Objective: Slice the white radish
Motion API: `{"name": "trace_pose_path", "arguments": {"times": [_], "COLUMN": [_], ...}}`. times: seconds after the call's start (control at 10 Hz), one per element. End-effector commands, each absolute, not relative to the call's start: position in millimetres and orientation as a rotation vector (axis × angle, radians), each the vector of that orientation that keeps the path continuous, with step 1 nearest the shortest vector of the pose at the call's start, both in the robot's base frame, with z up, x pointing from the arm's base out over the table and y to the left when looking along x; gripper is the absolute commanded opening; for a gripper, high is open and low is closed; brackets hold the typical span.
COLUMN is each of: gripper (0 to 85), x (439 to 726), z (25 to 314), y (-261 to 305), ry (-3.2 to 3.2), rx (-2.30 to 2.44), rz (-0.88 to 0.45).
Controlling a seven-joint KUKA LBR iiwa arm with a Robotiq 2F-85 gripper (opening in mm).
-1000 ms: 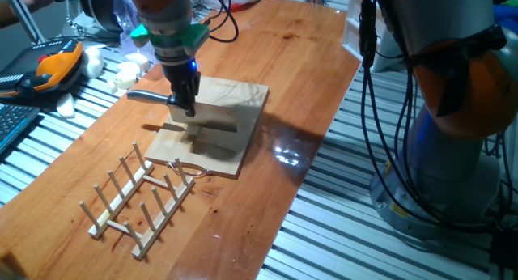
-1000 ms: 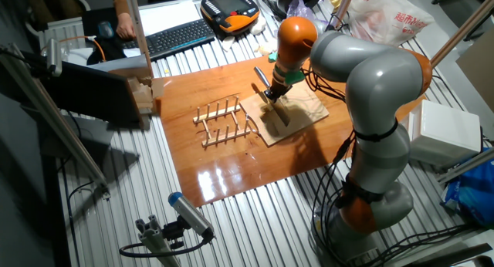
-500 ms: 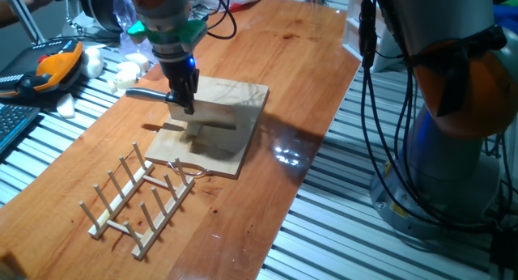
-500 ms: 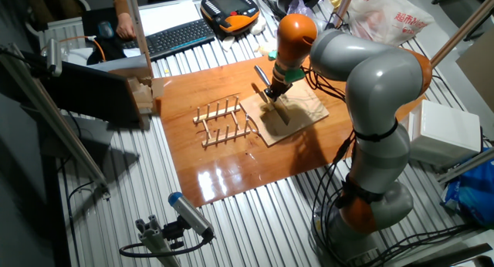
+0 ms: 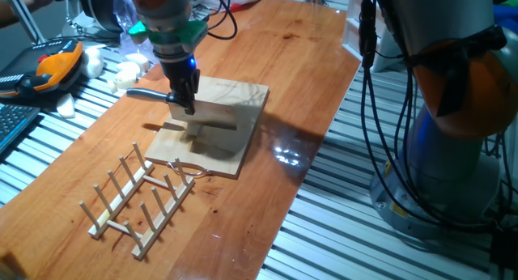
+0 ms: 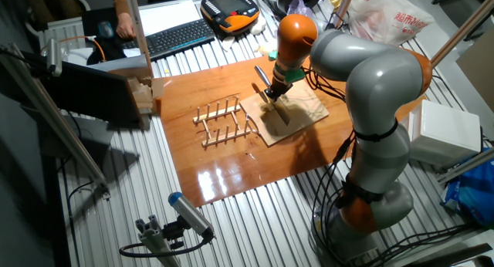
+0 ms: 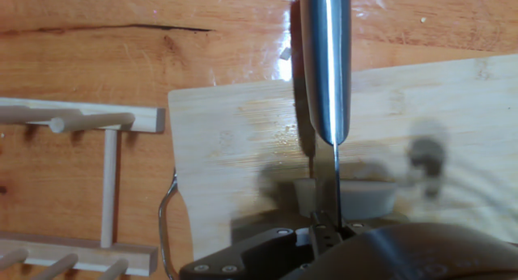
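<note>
Hand view: gripper (image 7: 328,231) clamped on knife (image 7: 326,65), blade edge down into white radish (image 7: 348,197) mid-board, on cutting board (image 7: 235,142). Nothing has shifted over the last second; cut seems paused mid-slice.

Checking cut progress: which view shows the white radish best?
The hand view: the white radish lies pale on the cutting board, with the knife blade across it. In one fixed view it shows under the blade, partly in shadow; in the other I can't make it out.
</note>
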State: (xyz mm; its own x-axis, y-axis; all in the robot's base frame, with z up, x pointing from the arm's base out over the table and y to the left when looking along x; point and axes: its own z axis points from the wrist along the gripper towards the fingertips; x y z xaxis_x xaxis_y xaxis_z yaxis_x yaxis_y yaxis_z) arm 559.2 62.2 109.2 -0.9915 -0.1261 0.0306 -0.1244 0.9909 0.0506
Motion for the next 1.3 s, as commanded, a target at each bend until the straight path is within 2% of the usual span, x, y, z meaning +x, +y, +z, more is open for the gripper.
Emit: {"name": "trace_pose_path", "arguments": {"times": [0.0,1.2], "gripper": [0.0,0.0], "x": [559.1,559.2], "z": [108.4,80.1], "y": [61.8,64.4], "ry": [-3.101,-3.137], "rx": [0.195,0.211], "rz": [-0.075,-0.099]}}
